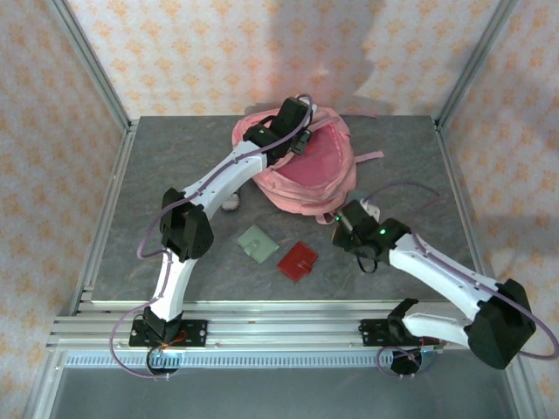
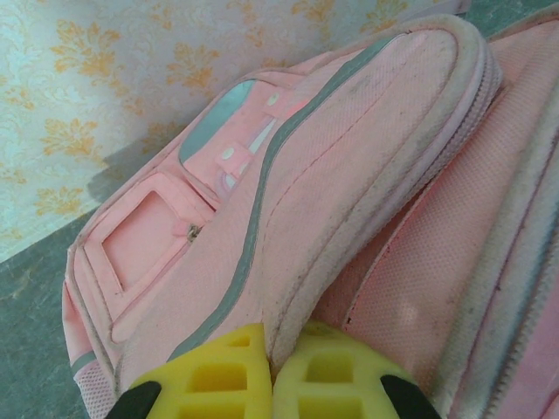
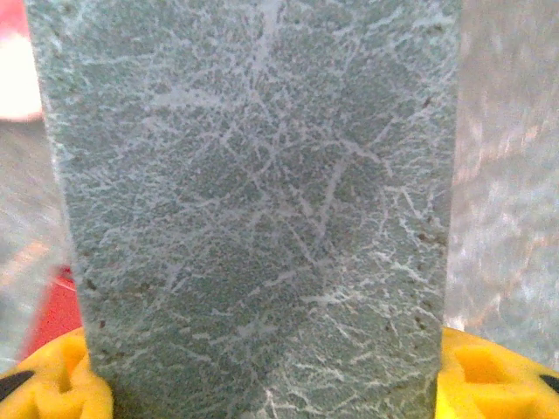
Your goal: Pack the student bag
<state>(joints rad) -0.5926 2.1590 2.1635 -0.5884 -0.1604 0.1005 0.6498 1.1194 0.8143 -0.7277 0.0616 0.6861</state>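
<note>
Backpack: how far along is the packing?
Done: nothing visibly packed. In hand: left gripper pinches the backpack at its rim; right gripper holds a grey marbled block low over the table. Left: green square and red square lie on the table, not yet picked up.

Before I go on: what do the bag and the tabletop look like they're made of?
The student bag looks like woven fabric, probably synthetic. It is matte and scuffed, with a fine grid weave, stitched seams and grey trim. The table is a dark grey matte surface with pale marble-like veining, maybe a printed mat or laminate; I cannot tell which.
</note>
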